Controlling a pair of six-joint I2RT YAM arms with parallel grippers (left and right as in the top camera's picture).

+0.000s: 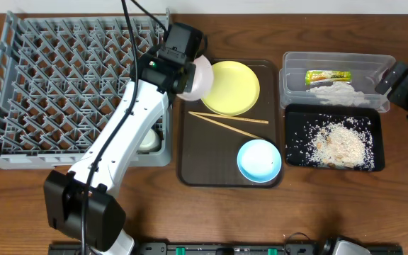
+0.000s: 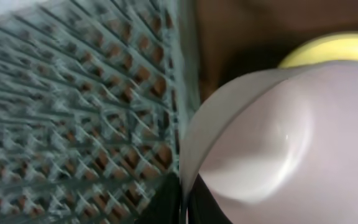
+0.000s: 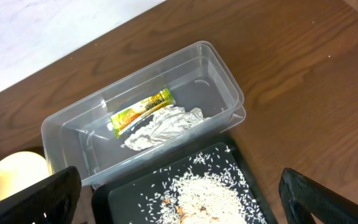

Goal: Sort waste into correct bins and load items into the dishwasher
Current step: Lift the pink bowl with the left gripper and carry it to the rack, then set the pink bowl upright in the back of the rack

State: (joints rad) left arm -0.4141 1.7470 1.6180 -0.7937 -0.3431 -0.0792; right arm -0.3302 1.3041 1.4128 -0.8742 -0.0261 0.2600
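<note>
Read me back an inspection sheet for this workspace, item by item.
Surface: brown wooden table, brown serving tray at centre.
Job's things: dish rack on the left, a white dish inside; yellow plate, chopsticks and light-blue bowl on the serving tray; wrapper and tissue in the clear tub; rice scraps in the black tray.
Clutter: nothing seen.
Grippers: left gripper shut on a white bowl beside the rack; right gripper open, empty.
Cables: black cables above the left arm.
Surroundings: pale floor beyond the table.
</note>
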